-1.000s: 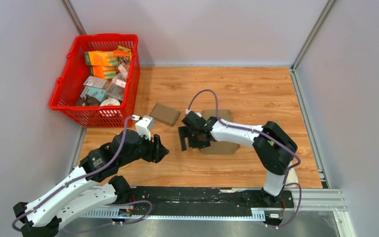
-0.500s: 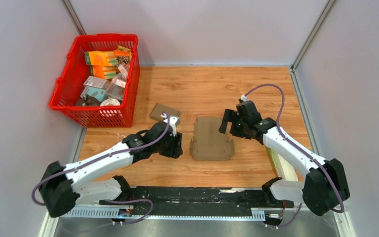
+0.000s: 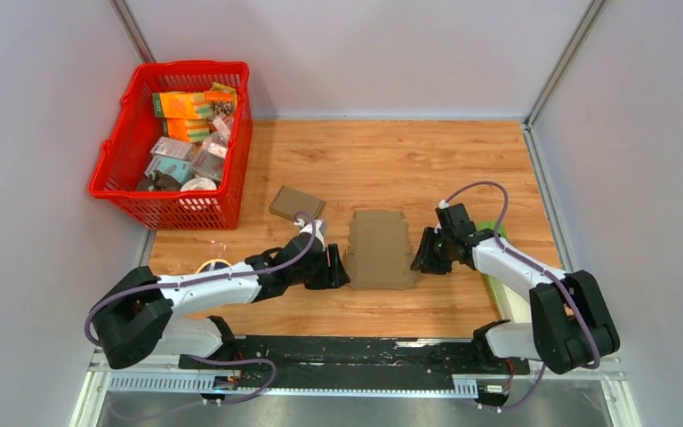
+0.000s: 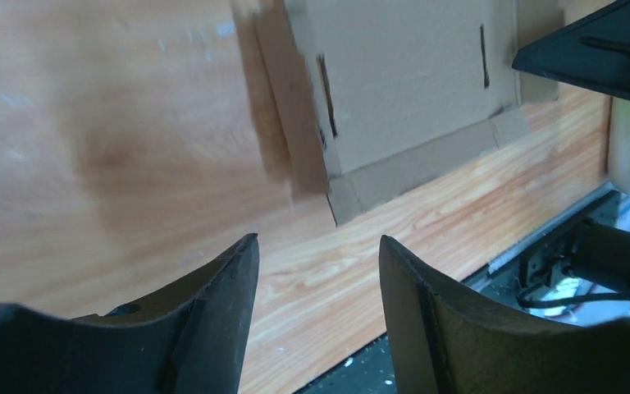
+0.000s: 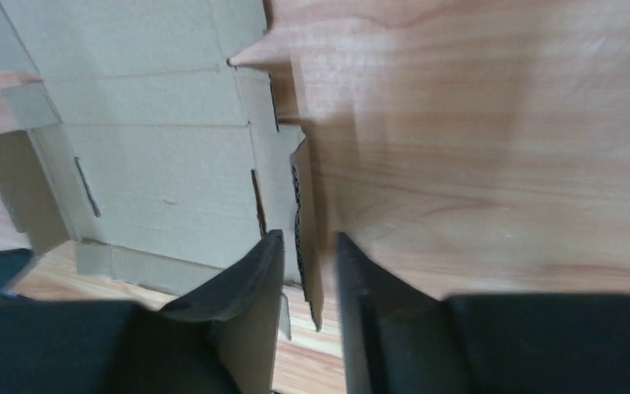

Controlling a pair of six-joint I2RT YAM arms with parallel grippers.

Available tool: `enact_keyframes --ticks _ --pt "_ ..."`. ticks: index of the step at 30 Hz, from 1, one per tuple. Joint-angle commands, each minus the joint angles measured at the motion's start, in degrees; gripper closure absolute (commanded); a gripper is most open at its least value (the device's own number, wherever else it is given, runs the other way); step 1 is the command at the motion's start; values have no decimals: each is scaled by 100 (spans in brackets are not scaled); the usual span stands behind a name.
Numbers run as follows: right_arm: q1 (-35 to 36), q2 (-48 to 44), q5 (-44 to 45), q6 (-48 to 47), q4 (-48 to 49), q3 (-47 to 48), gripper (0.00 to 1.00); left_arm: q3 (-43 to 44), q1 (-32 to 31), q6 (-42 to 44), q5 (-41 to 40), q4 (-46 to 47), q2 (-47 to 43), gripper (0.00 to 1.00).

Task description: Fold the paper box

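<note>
Red basket point(image 3: 187, 212) is sitting far left, full of packets. A small folded brown box point(image 3: 297, 204) is lying just right of it on the wooden table point(image 3: 365, 160). Left gripper point(image 3: 339, 267) is hovering low just beside the left edge of the paper box point(image 3: 381, 249), fingers spread wide with nothing between them. The paper box is lying unfolded mid-table between the two arms, mostly flat, side flaps lifting slightly. Right gripper point(image 5: 308, 242) is sitting at the box's right edge, fingers narrowly parted and straddling the raised right flap point(image 5: 303, 205). Can't tell whether they're actually pinching it.
</note>
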Motion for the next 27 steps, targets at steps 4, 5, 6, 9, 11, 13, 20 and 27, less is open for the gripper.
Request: enact_keyframes --ticks 4,5,6,9,11,13,20,27 --pt "47 -373 -477 1760 1150 -963 89 -770 -624 -2386 -615 1954 219 36" --pt "38 -522 -399 1982 1291 -1251 90 -805 -737 -2605 -886 2058 211 35" --pt "47 -846 -381 2210 1379 -1385 90 -866 -791 -2729 -1037 2138 184 34" --pt "82 -1461 -372 3221 1784 -1930 92 -1130 -975 -3090 -1504 2446 105 31" --pt "134 -1735 -398 3713 1838 -2071 94 -1157 -984 -3265 -1653 2490 140 26" --pt "266 -2130 -268 3934 1620 -2150 94 -1244 -993 -3328 -1741 2856 262 25" --pt "565 -2773 -170 4586 1538 -2344 98 -1183 -984 -2820 -1715 3755 667 25" --pt "1205 -2712 -91 4840 1785 -2441 100 -1034 -984 -2625 -1593 3975 1009 29"
